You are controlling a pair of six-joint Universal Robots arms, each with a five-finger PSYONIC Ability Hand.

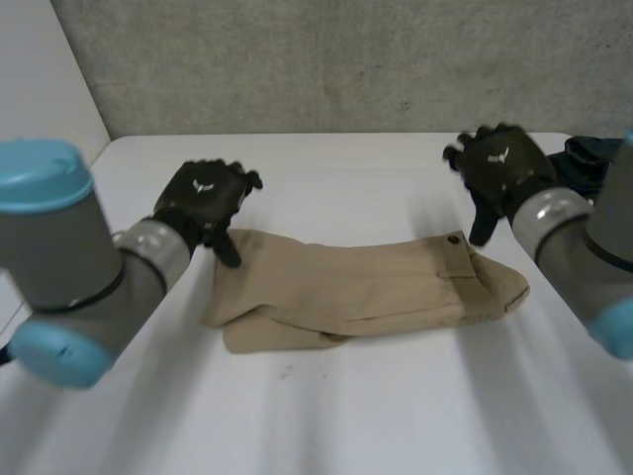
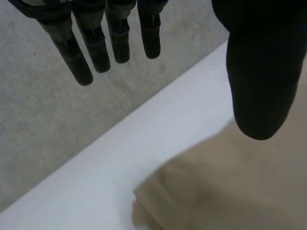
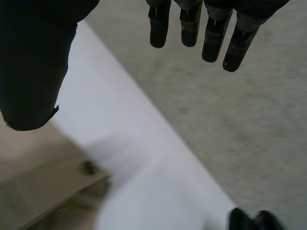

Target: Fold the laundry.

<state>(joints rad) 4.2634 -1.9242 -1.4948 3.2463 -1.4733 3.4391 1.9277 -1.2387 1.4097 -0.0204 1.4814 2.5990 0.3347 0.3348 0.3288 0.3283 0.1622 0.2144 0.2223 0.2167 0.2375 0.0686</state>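
Tan trousers (image 1: 366, 287) lie folded lengthwise across the middle of the white table (image 1: 326, 416), waistband with a button toward my right arm. My left hand (image 1: 203, 203) hovers open just above the leg-end corner of the trousers, holding nothing. In the left wrist view its fingers (image 2: 96, 40) hang straight, with the thumb above the tan cloth (image 2: 230, 187). My right hand (image 1: 499, 168) is raised open above the waistband end, empty. The right wrist view shows its fingers (image 3: 211, 33) straight and the waistband button (image 3: 88, 166) below the thumb.
A dark garment (image 1: 588, 163) lies at the table's far right, behind my right hand; part of it (image 3: 252, 220) appears in the right wrist view. A grey wall (image 1: 336, 59) stands behind the table's far edge.
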